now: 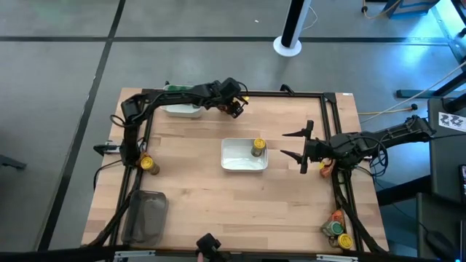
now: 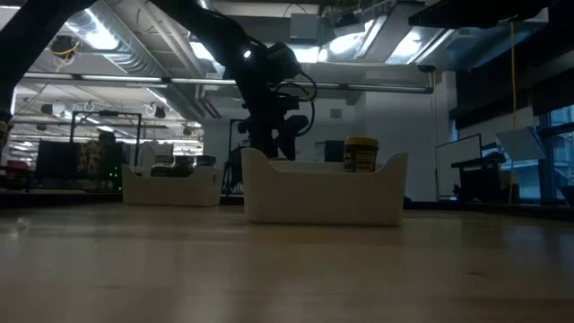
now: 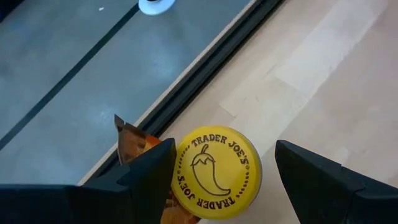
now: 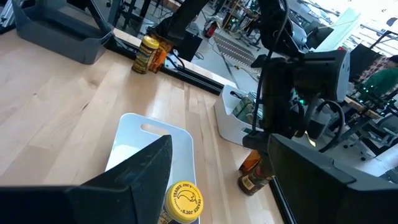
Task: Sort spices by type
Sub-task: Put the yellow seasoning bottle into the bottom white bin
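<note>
My left gripper [image 1: 237, 109] hangs open at the table's far edge, pointing slantwise down. Its fingers stand on either side of a yellow-lidded spice jar [image 3: 214, 171]; an orange packet [image 3: 134, 143] lies beside the jar. In the right wrist view the jar [image 4: 252, 179] stands under that gripper [image 4: 292, 87]. Another yellow-lidded jar [image 1: 258, 148] stands in the middle white tray [image 1: 237, 161]. My right gripper [image 1: 297, 144] waits open and level, right of this tray. The far white tray [image 1: 182, 110] holds green-lidded jars [image 4: 244, 109].
A yellow-lidded jar and an orange packet [image 1: 149, 164] sit at the left rail. More jars and a packet [image 1: 336, 229] lie at the near right corner, and another packet [image 1: 325, 167] by the right arm. A grey tub [image 1: 145, 217] stands near left. A black rail [image 3: 205, 68] borders the far edge.
</note>
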Controlling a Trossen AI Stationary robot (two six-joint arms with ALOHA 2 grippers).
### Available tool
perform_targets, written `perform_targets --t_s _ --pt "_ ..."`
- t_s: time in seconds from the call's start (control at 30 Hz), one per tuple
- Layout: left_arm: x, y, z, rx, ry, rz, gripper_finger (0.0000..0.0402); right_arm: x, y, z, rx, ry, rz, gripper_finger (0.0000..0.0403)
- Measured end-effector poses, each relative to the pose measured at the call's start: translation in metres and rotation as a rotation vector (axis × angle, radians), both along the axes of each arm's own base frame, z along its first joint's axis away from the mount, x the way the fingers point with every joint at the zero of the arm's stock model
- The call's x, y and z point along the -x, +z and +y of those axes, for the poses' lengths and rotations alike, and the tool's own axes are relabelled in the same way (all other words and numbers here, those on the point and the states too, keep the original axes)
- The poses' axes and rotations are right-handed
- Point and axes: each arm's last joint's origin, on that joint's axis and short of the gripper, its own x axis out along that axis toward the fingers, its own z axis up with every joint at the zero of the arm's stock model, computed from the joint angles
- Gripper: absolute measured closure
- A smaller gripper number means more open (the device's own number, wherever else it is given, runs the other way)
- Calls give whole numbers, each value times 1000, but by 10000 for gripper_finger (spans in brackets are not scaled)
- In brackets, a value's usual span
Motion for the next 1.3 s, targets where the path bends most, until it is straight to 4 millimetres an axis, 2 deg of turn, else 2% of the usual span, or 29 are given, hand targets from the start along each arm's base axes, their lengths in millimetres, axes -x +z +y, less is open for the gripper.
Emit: perform_targets --t_s 0.17,0.33,0.7,0.8,1.07,1.3 --pt "2 11 -1 -27 -35 2 133 0 0 0 0 0 0 139" --pt "-2 24 1 -66 -29 -76 133 0 0 0 0 0 0 139" --pt "-3 24 -2 -65 -31 -72 131 0 0 0 0 0 0 139" --pt "-2 23 -2 -58 -26 -67 114 0 0 0 0 0 1 139" --pt "-1 22 -3 -58 -38 -44 36 0 0 0 0 0 0 139" --pt "-4 20 -8 -60 -55 -39 23 0 0 0 0 0 0 139"
